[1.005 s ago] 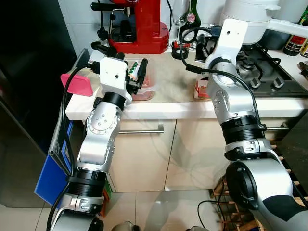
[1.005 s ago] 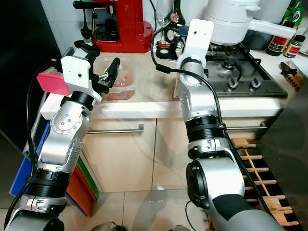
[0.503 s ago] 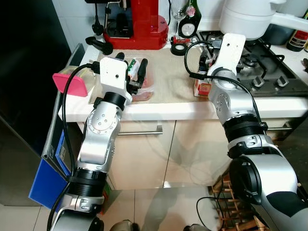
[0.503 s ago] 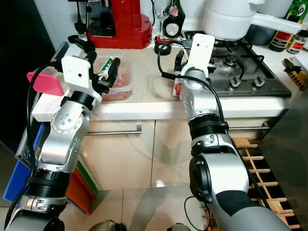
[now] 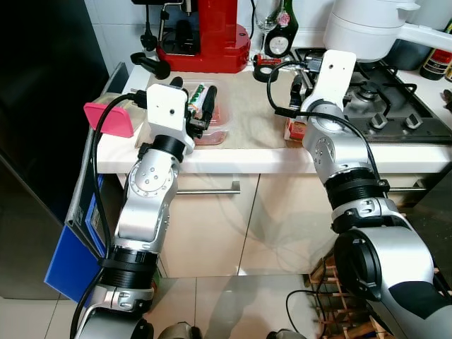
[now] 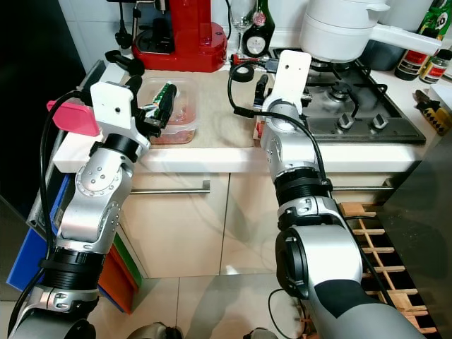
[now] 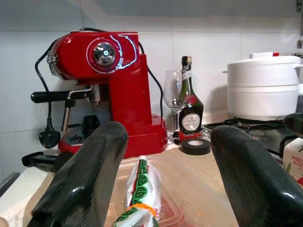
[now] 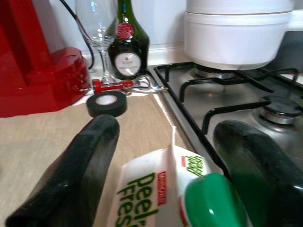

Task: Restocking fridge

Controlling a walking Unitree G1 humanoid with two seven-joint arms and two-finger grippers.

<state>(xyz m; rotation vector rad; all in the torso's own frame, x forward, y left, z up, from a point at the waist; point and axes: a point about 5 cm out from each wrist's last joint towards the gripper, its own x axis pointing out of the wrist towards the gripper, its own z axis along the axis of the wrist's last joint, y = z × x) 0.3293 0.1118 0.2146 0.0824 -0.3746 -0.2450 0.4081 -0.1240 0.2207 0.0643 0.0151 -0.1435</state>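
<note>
Red dominates the top of the left eye view: a coffee machine (image 5: 205, 35) stands at the back of the pale counter (image 5: 254, 152). In the upper left, the left gripper (image 5: 199, 106) hovers over a clear plastic container (image 5: 212, 116) holding a green-and-white packet (image 5: 196, 95). Right of centre, the right gripper (image 5: 296, 92) hangs above a small carton (image 5: 295, 129) next to the gas hob (image 5: 385, 106). A pink pad (image 5: 109, 119) juts out at the counter's left end.

In the right eye view the same layout shows, with a white pot (image 6: 342, 32) on the hob at upper right.

The left wrist view has both black fingers (image 7: 90, 175) spread wide, the packet lying low in the frame between them, untouched. A wine glass (image 7: 174, 97), a dark bottle (image 7: 189, 111) and a roll of black tape (image 7: 196, 146) sit behind.

The right wrist view shows its fingers (image 8: 80, 165) parted as well, straddling the carton's green cap (image 8: 215, 205) at the bottom centre without gripping it.
</note>
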